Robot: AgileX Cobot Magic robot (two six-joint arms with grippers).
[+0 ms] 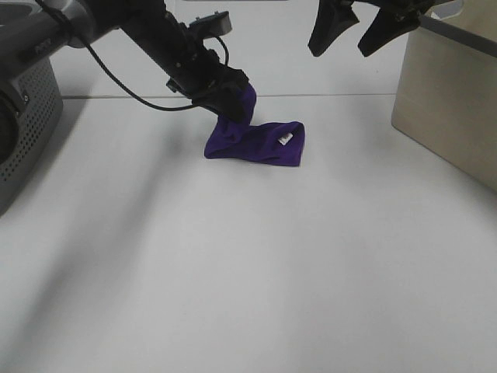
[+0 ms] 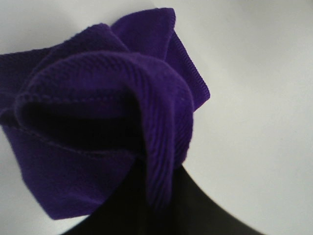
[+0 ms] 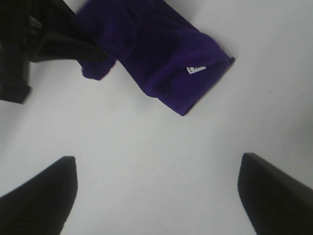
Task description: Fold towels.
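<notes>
I see the white bench [image 1: 248,280] filling most of the high view, with a beige bin [image 1: 450,101] standing on its right edge and a grey perforated case [image 1: 27,124] on its left edge. The purple towel [image 1: 260,145] is toward the back of the bench, roughly at the middle, well apart from both the bin and the case. Most of it lies rumpled on the surface, while its left end is pulled up off the bench into a raised peak. My left tool [image 1: 230,102] is at that peak, clenched on the towel's lifted end; in the left wrist view the cloth bunches in folds right against the dark fingers. My right tool [image 1: 349,35] hangs in the air behind and to the right of the towel, released, its two fingers spread wide and touching nothing. A small white tag [image 1: 285,139] shows on the towel's right end, the part lying on the bench.
</notes>
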